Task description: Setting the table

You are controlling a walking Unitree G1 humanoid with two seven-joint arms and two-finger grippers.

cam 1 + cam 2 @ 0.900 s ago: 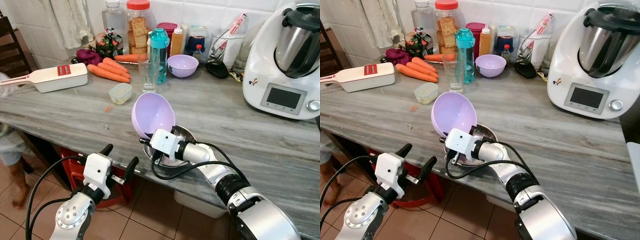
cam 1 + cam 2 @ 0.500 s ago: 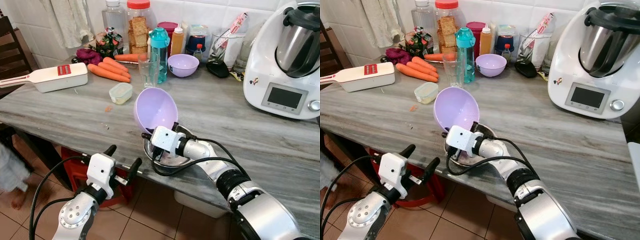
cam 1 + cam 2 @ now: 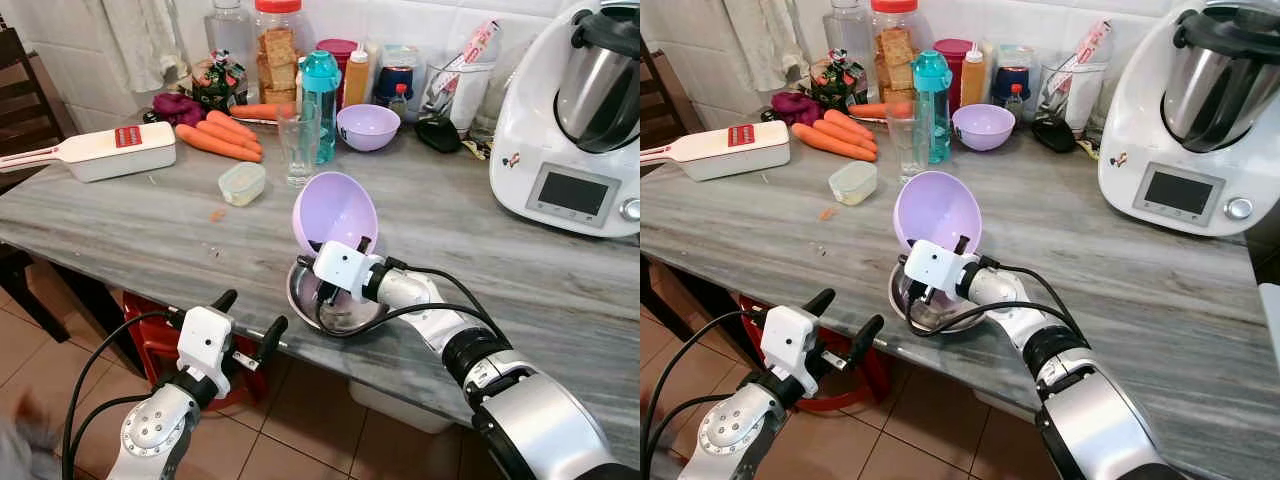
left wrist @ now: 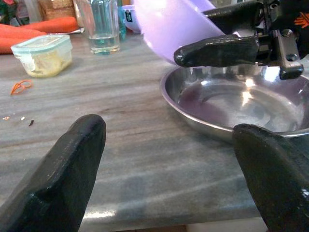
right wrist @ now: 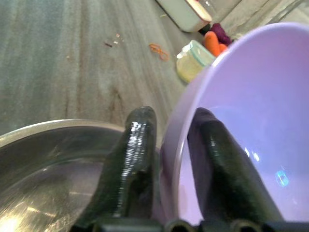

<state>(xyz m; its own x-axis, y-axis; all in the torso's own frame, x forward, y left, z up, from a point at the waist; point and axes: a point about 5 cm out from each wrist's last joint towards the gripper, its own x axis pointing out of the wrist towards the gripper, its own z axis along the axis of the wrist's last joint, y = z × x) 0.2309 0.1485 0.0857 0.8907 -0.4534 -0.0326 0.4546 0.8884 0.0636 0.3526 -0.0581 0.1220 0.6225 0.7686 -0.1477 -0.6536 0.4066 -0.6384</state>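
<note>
Grey stone makes up the long kitchen surface (image 3: 150, 215), with white wall tiles behind it. Near its front edge sits a shiny steel bowl (image 3: 335, 305). The right pincer (image 3: 335, 272) is over that bowl. It pinches the rim of a light purple bowl (image 3: 334, 211), one black finger inside and one outside. The purple bowl is tipped up on its side, its open face turned toward the robot, and its low edge sits just over the steel bowl.

The left pincer (image 3: 246, 318) is just above the surface, at its front edge. Its two fingers are spread wide and hold nothing.

Farther back stands a drinking glass (image 3: 298, 146), and a teal bottle (image 3: 320, 92) is just behind it. A small box with a lid (image 3: 241, 185) rests near the glass. Some carrots (image 3: 218, 140) lie by a white slicer (image 3: 115, 153). A second purple bowl (image 3: 367, 127) sits near the wall. A big white kitchen machine (image 3: 570, 120) stands on the robot's right.
</note>
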